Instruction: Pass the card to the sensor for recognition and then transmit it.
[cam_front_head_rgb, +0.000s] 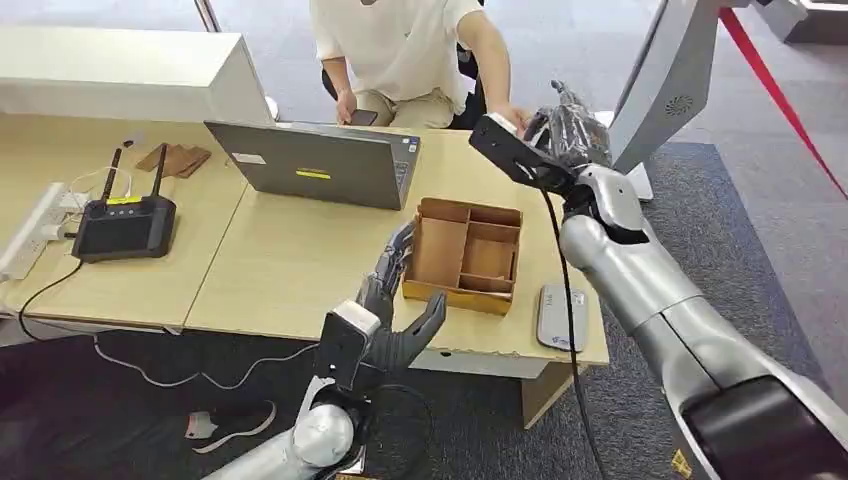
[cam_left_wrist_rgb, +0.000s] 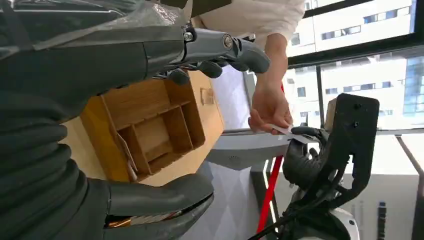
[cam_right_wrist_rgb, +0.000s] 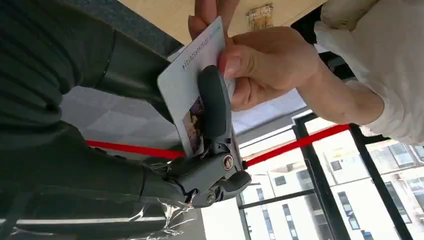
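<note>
A white card (cam_right_wrist_rgb: 185, 85) with a small photo sits pinched under the thumb of my right hand (cam_right_wrist_rgb: 212, 150). A person's hand (cam_right_wrist_rgb: 265, 65) grips the same card from the other side. My right hand (cam_front_head_rgb: 565, 130) is raised past the table's far right corner, where it meets the person's hand (cam_front_head_rgb: 512, 115). In the left wrist view the card (cam_left_wrist_rgb: 285, 131) lies between the person's hand (cam_left_wrist_rgb: 270, 107) and my right hand (cam_left_wrist_rgb: 300, 165). My left hand (cam_front_head_rgb: 395, 300) hovers with fingers spread at the near edge of a wooden divided box (cam_front_head_rgb: 465, 255). A flat grey sensor pad (cam_front_head_rgb: 560, 315) lies right of the box.
A grey laptop (cam_front_head_rgb: 320, 160) stands behind the box. A black device with two antennas (cam_front_head_rgb: 125, 225) and a white power strip (cam_front_head_rgb: 35, 230) are at the table's left. The person sits beyond the far edge. A grey kiosk (cam_front_head_rgb: 670, 70) and red barrier tape (cam_front_head_rgb: 770, 85) stand at right.
</note>
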